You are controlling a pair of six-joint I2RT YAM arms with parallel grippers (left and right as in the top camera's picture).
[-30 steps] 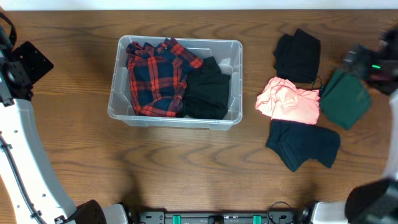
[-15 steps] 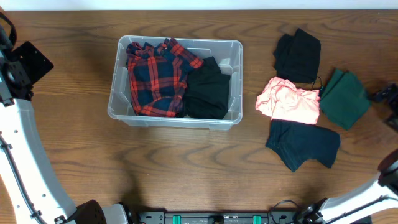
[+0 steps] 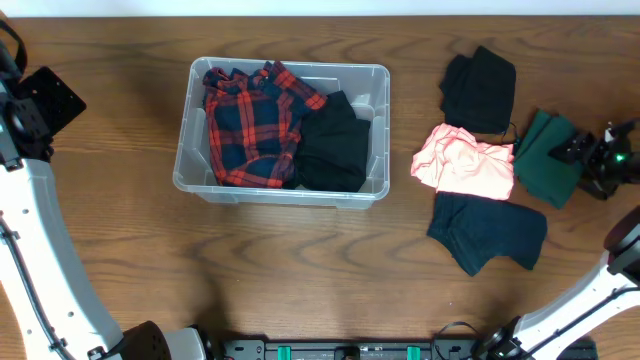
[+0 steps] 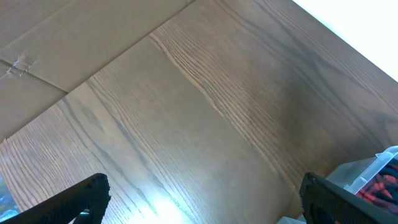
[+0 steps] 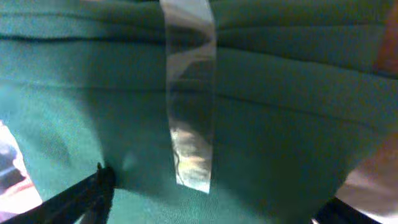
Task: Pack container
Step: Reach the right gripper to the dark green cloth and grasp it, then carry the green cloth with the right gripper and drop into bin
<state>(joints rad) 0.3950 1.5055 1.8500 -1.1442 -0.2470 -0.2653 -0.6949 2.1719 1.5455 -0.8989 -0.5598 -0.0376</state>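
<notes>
Overhead, the container (image 3: 285,192) sits left of centre on the tabletop (image 3: 300,270), with its long axis running left to right. It is a clear plastic bin with rounded corners, open at the top. Inside it a red-and-blue plaid shirt (image 3: 250,120) lies beside a black garment (image 3: 330,145). Four loose pieces lie to its right, the pink one only a small gap from it: a black folded piece (image 3: 480,90), a pink garment (image 3: 465,160), a dark teal piece (image 3: 490,230) and a green garment (image 3: 545,160). The right claw (image 3: 585,152) is over the green garment's right edge, so the container lies to its left, with the pink garment between them. The right arm is much the nearer to the loose clothes. The left arm (image 3: 35,110) stands at the far left edge, nearer the container but off to its side.

Left wrist view: the left claw (image 4: 204,196) hangs over bare wood with its fingers apart, holding nothing. A corner of the container (image 4: 373,169) shows at lower right, with red plaid behind its wall.

Right wrist view: green cloth fills the frame, its folds running across. The right claw (image 5: 214,204) has its dark tips wide apart at the lower corners with cloth between them; whether they touch it I cannot tell. A pale glossy strip (image 5: 189,93) crosses the middle, and I cannot say what it is. By my judgement, the coming move is to close on the green garment and lift it.
</notes>
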